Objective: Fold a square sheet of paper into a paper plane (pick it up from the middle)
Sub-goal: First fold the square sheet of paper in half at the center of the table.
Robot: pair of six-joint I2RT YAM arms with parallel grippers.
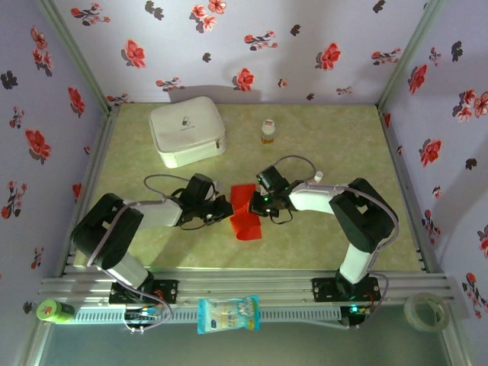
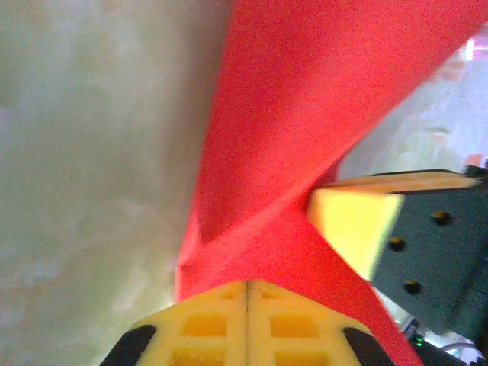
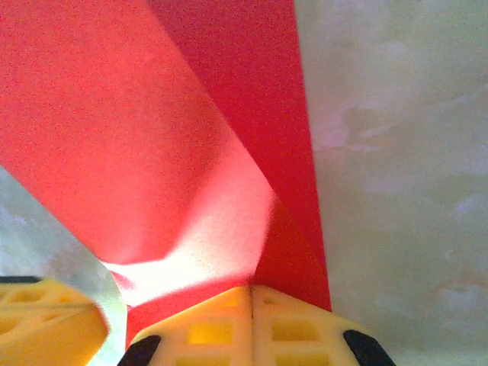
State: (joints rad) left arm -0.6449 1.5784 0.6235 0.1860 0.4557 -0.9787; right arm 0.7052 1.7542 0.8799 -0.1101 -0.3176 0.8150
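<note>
In the top view the left gripper point(image 1: 223, 207) sits low over the greenish table point(image 1: 335, 145), just in front of the white zip case point(image 1: 187, 131), and reaches rightward to the left edge of the sheet of red paper point(image 1: 245, 215). From the left wrist camera, its two yellow pads point(image 2: 206, 328) are pressed together with no gap between them, and the sheet of red paper point(image 2: 305, 114) comes straight out of their seam, so the left gripper point(image 2: 248, 288) is clamped on the paper's edge. The sheet rises away from that pinch in a twisted, creased band, bent rather than flat, and a yellow finger of the other arm point(image 2: 354, 225) touches its right side. In the top view the paper is a narrow folded strip between the two grippers near the middle of the table, its near end angled toward the front rail. The right gripper point(image 1: 258, 201) meets the strip from the right, near the middle of its length. From the right wrist camera, its pads point(image 3: 293, 332) are likewise closed tight, the right gripper point(image 3: 252, 293) pinching the sheet of red paper point(image 3: 114, 137), which fans upward from the seam in two overlapping folded layers, with the left arm's yellow finger point(image 3: 46, 324) close by at lower left
</note>
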